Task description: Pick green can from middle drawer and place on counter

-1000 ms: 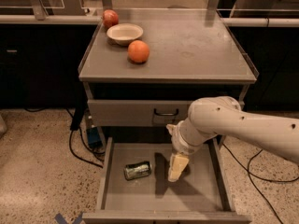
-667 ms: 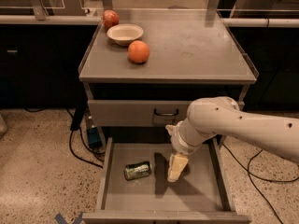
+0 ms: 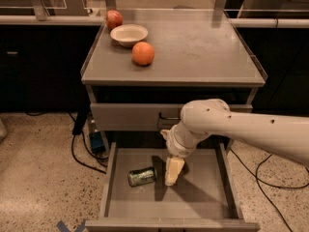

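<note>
Jaws have edged nearer green can (image 3: 142, 176) inside middle drawer (image 3: 203, 202).

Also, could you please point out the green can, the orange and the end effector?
green can (image 3: 142, 176): camera view, middle of its side.
orange (image 3: 143, 53): camera view, centre of its skin.
end effector (image 3: 173, 175): camera view, its lower tip, inside the middle drawer (image 3: 203, 199), just right of the can.

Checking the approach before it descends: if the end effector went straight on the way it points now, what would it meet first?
The end effector, low over the middle drawer, would probably meet its bare floor just beside the green can; depth is unclear.
</note>
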